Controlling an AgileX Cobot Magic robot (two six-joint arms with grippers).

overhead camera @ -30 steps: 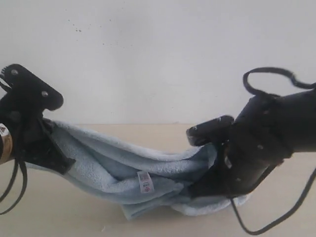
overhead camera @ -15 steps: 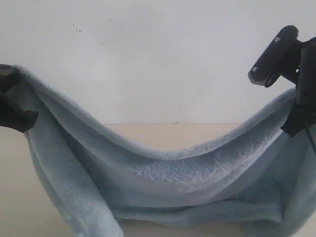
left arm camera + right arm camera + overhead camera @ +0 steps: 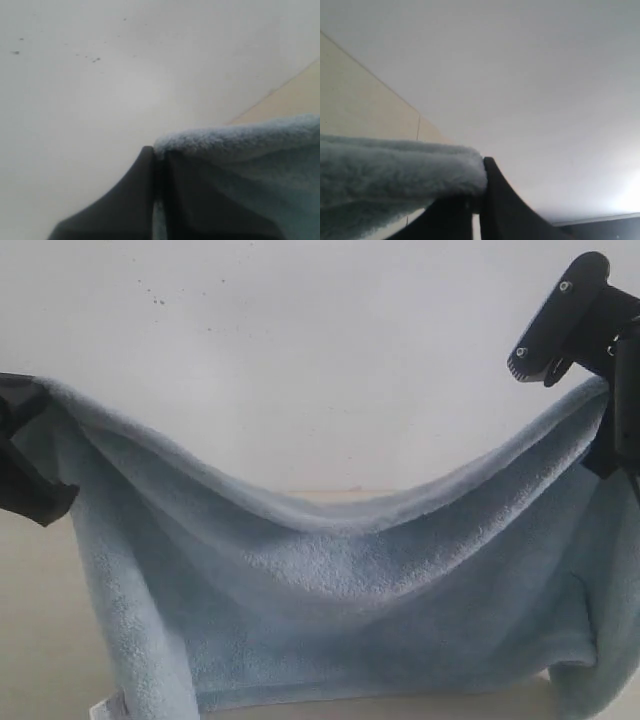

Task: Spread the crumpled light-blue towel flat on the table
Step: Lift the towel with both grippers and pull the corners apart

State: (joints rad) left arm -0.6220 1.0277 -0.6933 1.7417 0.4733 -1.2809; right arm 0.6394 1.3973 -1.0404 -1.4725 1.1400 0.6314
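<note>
Both top corners of the towel [image 3: 340, 610] are clamped by left gripper [image 3: 159, 156] and right gripper [image 3: 479, 192], so it hangs open over the table [image 3: 40, 640].

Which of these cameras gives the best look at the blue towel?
The exterior view: it shows nearly the whole towel, held up at both ends and sagging in the middle. The left wrist view shows only a corner pinched in the left fingers; the right wrist view only a fluffy edge at the right fingers.
</note>
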